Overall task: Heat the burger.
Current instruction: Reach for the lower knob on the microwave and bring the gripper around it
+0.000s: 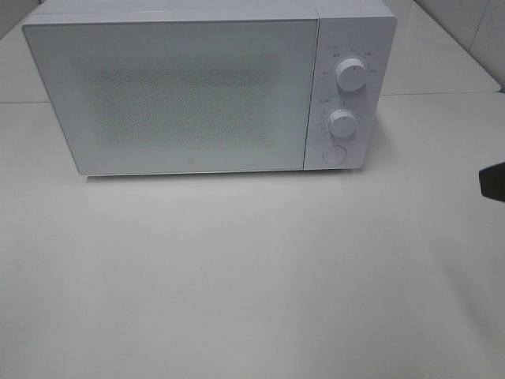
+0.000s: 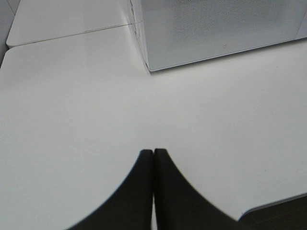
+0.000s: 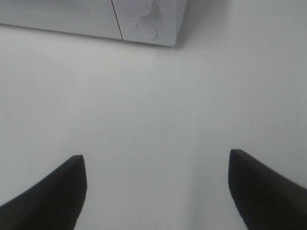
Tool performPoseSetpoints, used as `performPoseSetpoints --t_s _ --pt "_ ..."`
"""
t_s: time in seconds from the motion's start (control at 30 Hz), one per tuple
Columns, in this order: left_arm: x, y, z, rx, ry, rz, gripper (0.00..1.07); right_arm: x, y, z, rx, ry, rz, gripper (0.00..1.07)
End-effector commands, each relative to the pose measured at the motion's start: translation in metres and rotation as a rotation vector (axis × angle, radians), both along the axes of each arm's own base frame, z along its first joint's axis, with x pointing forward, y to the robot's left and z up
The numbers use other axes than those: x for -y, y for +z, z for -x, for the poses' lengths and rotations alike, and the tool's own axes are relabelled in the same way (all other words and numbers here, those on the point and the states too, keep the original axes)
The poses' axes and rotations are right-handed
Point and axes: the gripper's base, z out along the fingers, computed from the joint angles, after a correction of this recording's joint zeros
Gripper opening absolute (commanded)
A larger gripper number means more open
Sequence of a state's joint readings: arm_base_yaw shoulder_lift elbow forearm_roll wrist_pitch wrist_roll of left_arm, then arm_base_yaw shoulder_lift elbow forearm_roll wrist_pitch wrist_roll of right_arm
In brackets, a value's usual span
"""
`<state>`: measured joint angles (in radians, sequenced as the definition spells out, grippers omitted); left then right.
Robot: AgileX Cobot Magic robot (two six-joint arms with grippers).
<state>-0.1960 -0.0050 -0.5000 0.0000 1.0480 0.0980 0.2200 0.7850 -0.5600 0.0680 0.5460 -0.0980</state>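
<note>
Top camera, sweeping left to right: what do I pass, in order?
Closed microwave door → microwave control panel, with its dials and round button stacked one above the other → dark tip of the right arm, just inside the frame's right edge. No burger shows in this view.

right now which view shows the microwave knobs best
Exterior high: both knobs face the camera in full. Right wrist catches only a blurred knob at the frame edge; left wrist shows just the microwave door's corner.

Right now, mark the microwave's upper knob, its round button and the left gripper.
upper knob [image 1: 350, 75]: exterior high view, centre of face.
round button [image 1: 334, 155]: exterior high view, its middle.
left gripper [image 2: 153, 152]: left wrist view, between its shut fingertips.
</note>
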Motion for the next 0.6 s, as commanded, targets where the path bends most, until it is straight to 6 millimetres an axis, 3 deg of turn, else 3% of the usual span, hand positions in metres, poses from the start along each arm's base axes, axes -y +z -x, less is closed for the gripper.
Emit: performPoseSetpoints --t_s 0.03,0.27,0.6 --pt "0.000 0.000 0.002 0.030 -0.001 0.013 0.00 -0.002 0.005 -0.013 0.096 0.003 -0.009 0.76" --pt "0.000 0.000 0.002 0.030 -0.001 0.013 0.00 -0.006 0.007 -0.035 0.214 -0.011 -0.032 0.76" --pt "0.000 0.000 0.002 0.030 -0.001 0.013 0.00 -0.013 -0.007 -0.072 0.297 -0.028 -0.045 0.76"
